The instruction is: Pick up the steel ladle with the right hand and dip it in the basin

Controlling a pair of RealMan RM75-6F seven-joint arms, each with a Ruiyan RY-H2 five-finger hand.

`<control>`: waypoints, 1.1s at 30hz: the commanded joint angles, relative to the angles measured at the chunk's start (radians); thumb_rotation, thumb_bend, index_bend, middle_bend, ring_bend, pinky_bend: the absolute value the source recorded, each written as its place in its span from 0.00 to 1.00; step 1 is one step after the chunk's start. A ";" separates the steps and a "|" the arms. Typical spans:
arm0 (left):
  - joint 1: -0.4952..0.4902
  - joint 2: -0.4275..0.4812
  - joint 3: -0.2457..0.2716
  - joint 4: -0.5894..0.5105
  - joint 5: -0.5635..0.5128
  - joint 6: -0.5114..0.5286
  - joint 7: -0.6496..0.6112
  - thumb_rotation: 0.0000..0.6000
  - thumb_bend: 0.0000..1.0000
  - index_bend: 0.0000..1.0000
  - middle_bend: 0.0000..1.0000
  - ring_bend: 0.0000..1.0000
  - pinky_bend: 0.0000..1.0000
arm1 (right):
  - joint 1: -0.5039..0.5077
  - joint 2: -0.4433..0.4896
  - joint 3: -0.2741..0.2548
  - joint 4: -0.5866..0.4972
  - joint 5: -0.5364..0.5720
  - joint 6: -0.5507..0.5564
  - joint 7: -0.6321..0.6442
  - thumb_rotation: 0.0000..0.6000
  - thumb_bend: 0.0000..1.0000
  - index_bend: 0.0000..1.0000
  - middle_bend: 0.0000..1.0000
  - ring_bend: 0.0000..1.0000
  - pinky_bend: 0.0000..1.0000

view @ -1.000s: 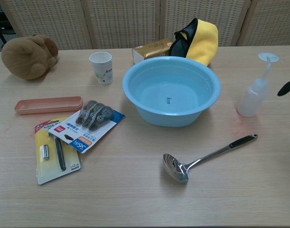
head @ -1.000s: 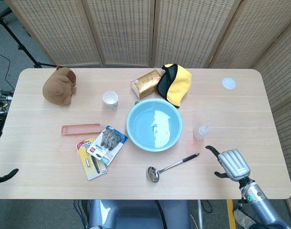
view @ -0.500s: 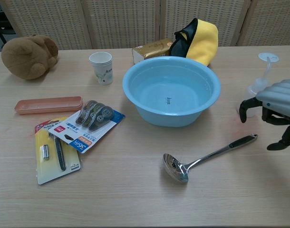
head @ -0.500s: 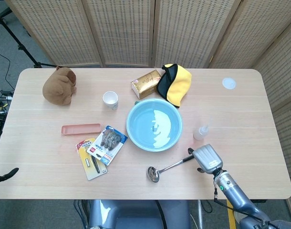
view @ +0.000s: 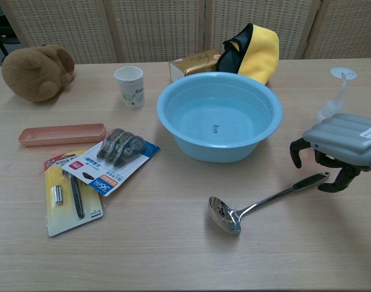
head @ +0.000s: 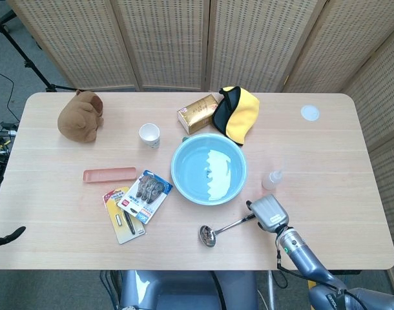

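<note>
Reaching: right hand (view: 343, 146) hovers over the steel ladle (view: 258, 202) handle, fingers (view: 297, 151) released; next, lower, clench, then lift toward the basin (view: 219, 115).

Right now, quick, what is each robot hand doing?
Right hand: open, fingers apart above the ladle handle, holding nothing.
Left hand: only a dark tip shows; cannot be told.
</note>
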 commanded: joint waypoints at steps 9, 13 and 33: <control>-0.003 -0.003 -0.002 0.001 -0.003 -0.004 0.006 1.00 0.01 0.00 0.00 0.00 0.00 | 0.022 -0.049 -0.034 0.067 0.019 -0.007 -0.042 1.00 0.26 0.41 0.94 0.94 1.00; -0.004 -0.004 -0.004 0.002 -0.008 -0.008 0.006 1.00 0.01 0.00 0.00 0.00 0.00 | 0.029 -0.068 -0.040 0.091 0.027 -0.011 -0.047 1.00 0.26 0.41 0.94 0.94 1.00; -0.013 -0.007 -0.007 0.003 -0.021 -0.030 0.008 1.00 0.01 0.00 0.00 0.00 0.00 | 0.056 -0.113 -0.051 0.164 0.068 -0.039 -0.020 1.00 0.27 0.48 0.94 0.94 1.00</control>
